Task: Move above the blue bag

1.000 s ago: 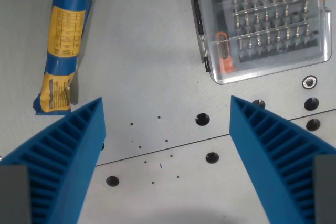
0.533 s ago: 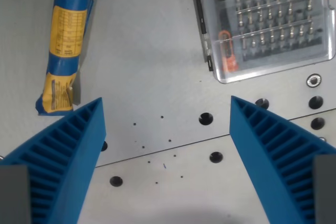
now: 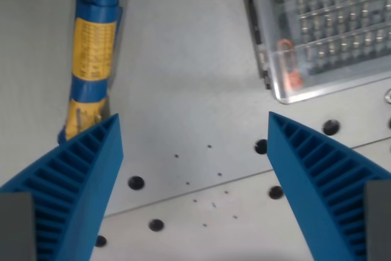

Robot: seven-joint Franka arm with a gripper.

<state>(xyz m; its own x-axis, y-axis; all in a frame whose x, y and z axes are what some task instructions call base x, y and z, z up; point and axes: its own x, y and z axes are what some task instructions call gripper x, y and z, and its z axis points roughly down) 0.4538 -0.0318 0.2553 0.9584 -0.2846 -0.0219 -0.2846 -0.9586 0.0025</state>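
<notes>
The blue bag (image 3: 93, 59) is rolled up, with a yellow printed label, and lies lengthwise at the wrist view's upper left on the grey table. Its lower end disappears behind my left finger. My gripper (image 3: 192, 128) is open, its two blue ribbed fingers (image 3: 73, 194) spread wide at the bottom corners with nothing between them. The bag lies to the wrist view's left of the gap between the fingers, just above the left fingertip.
A clear plastic case of screwdriver bits (image 3: 324, 29) with an orange-handled driver fills the upper right. The grey table (image 3: 189, 77) has a seam and several round mounting holes (image 3: 135, 183) across the lower part.
The whole scene has slid to the wrist view's right and slightly down, so the camera has moved leftward; the bag now sits closer to the centre and the case is partly cut off at the right.
</notes>
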